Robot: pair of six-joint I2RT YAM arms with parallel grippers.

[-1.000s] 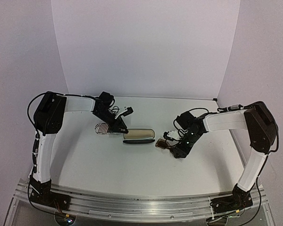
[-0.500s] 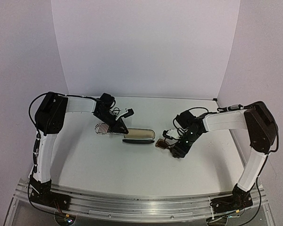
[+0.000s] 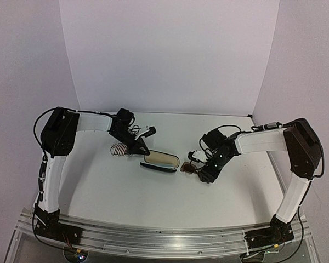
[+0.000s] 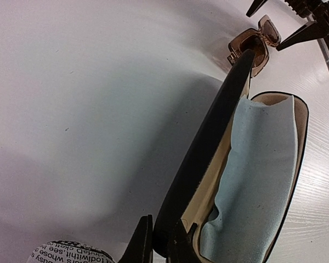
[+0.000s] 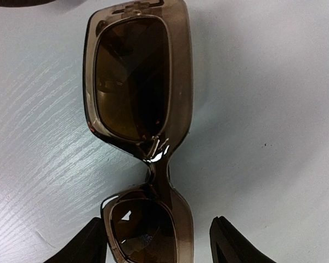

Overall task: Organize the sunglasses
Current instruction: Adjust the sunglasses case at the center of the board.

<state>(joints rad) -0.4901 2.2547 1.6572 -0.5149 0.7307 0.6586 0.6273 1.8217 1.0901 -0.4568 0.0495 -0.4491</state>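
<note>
Sunglasses [image 5: 145, 137], chunky brown translucent frame, brownish lenses: lying flat on the white counter [image 3: 126, 186], just beside the black oval glasses case [image 4: 208, 148]. Right gripper [image 5: 162, 244] is hovering, jaws apart, straddling one lens; closing squarely on the frame rim, not the lens face, looks safest. Left gripper [image 4: 160, 246] is pinching the case lid, propping it open over a square light-blue cloth [image 4: 257, 164]. Farther back, a white striped oval case [image 3: 119, 149] is resting.
</note>
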